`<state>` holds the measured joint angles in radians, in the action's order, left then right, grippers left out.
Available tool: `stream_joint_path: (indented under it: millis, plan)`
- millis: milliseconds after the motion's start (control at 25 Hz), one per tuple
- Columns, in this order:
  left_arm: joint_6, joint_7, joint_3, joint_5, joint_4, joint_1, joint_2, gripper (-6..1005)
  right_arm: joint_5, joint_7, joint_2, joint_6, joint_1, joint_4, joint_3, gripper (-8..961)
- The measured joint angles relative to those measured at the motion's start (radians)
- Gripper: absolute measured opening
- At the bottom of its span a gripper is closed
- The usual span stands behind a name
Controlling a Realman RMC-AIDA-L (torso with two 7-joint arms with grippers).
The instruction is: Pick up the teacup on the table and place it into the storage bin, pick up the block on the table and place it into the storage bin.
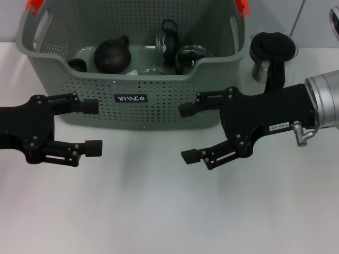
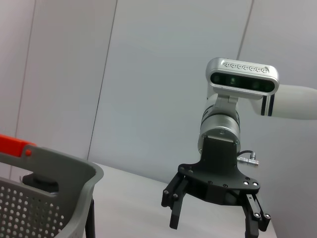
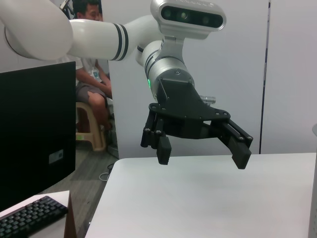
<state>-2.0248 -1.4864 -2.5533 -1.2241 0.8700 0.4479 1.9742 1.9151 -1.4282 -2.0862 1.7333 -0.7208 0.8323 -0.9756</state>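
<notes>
Storage bin at the far edge, both grippers empty in front of it

Storage bin, grey and perforated with orange clips on its rim and a small black label on its front wall, stands at the far edge of the white bench. Inside it lie a dark round teapot, a small dark cup beside the teapot, and several glass pieces. Whether a block is among them cannot be told. Just beside the bin's right wall stands a glass jug with a black lid.

The left gripper hovers over the bench near its left edge, in front of the bin's left front corner. Its fingers are spread wide and hold nothing; the upper one lies close to the bin's front wall.

The right gripper hovers in front of the bin's right front corner, its fingers likewise spread wide, gripping nothing. The left wrist view shows this gripper apart from the bin's rim. The right wrist view shows the left gripper open above bare bench.
</notes>
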Motion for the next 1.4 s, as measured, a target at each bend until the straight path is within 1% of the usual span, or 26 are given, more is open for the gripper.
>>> stream_joint_path:
  millis: [1400]
  plan:
    - [0.000,0.000,0.000,0.000,0.000,0.000,0.000,952,0.000,0.000,0.000,0.000,0.000,0.000,0.000,946]
